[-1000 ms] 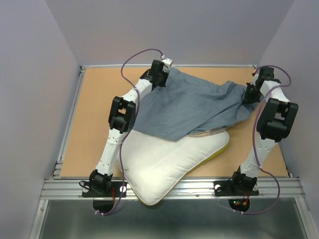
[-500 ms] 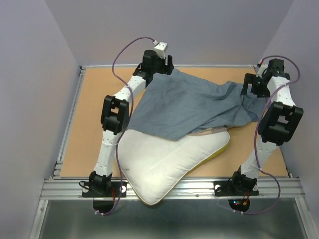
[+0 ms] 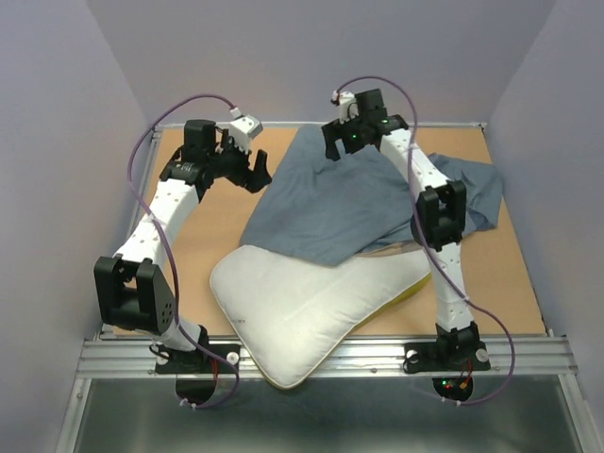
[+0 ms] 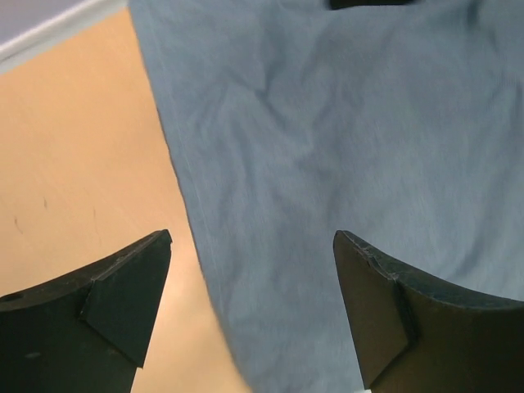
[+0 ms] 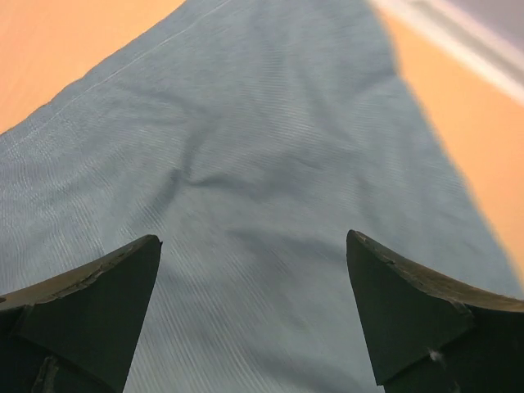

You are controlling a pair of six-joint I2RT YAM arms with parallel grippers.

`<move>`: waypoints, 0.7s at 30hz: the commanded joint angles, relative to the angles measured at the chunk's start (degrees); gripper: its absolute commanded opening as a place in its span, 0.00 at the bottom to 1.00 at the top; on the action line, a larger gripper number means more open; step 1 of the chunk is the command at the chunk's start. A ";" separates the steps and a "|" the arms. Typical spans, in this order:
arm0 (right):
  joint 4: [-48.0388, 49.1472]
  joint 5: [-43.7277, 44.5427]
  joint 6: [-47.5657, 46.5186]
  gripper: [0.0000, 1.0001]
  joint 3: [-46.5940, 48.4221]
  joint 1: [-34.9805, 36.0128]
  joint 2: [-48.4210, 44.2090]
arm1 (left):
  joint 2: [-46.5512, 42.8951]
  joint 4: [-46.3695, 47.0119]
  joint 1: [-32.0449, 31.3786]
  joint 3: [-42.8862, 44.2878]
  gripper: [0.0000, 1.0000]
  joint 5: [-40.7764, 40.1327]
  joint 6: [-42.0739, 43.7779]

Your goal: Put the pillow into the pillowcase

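Note:
The white pillow (image 3: 293, 307) lies at the near middle of the table, a yellow edge showing at its right corner. The slate-blue pillowcase (image 3: 354, 198) lies limp behind it, and its near edge drapes over the pillow's far side. My left gripper (image 3: 253, 172) is open just left of the cloth's left edge. In the left wrist view that gripper (image 4: 250, 237) holds nothing, with the pillowcase (image 4: 327, 155) edge below it. My right gripper (image 3: 340, 148) is open over the cloth's far corner. The right wrist view shows it (image 5: 250, 237) empty above the pillowcase (image 5: 246, 155).
Bare orange table (image 3: 189, 226) shows left of the cloth and on the far right side (image 3: 514, 264). A pale raised rim (image 3: 444, 125) runs along the back edge. Grey walls close in on three sides.
Both grippers have opened and let go of the pillowcase. The left arm swung out to the left. The right arm crossed to the far middle, and the cloth's right corner slumped onto the table.

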 commanded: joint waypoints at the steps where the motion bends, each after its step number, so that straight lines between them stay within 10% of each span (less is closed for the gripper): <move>1: 2.04 3.03 -1.28 1.00 5.54 2.41 6.77 | -4.65 -24.68 1.51 -6.72 0.92 7.17 23.22; 12: 14.52 18.58 -3.56 0.97 6.87 6.82 19.08 | -11.26 -32.64 2.39 -22.02 0.98 -1.79 43.37; 21: 17.86 25.88 -8.39 0.07 7.04 6.82 24.36 | -4.84 -27.20 -2.61 -26.25 0.98 -5.05 44.26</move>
